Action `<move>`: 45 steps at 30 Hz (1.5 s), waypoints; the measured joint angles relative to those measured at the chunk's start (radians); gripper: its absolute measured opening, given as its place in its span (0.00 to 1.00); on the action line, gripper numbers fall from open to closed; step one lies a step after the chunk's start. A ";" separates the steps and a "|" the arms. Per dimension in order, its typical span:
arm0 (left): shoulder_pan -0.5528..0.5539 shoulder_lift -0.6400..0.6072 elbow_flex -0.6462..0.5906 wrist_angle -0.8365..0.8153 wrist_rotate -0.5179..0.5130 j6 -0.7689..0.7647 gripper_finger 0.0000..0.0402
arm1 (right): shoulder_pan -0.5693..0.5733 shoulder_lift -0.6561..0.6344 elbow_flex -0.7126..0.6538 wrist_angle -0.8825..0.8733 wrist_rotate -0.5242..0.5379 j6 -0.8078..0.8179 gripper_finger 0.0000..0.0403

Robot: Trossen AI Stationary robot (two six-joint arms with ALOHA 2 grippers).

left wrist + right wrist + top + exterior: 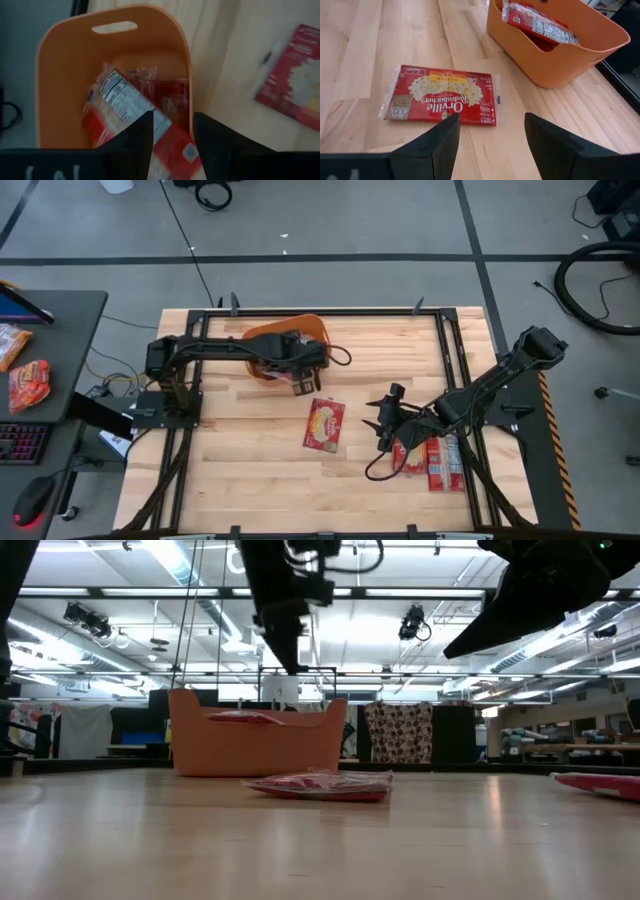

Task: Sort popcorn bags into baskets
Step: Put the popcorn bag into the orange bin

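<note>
The right gripper hangs with fingers spread, holding nothing, just short of an Orville Redenbacher's popcorn bag lying flat mid-table. Beyond it, the left gripper, also spread, hovers over the orange basket, where a popcorn packet lies tilted inside.

A dark side desk stands left of the wooden table, holding snack packets, a keyboard and a mouse. Cables lie on the grey floor.
</note>
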 joint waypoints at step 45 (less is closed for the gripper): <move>-0.126 0.103 0.000 -0.157 0.060 0.179 0.35 | -0.002 0.009 0.000 -0.001 -0.026 -0.017 0.57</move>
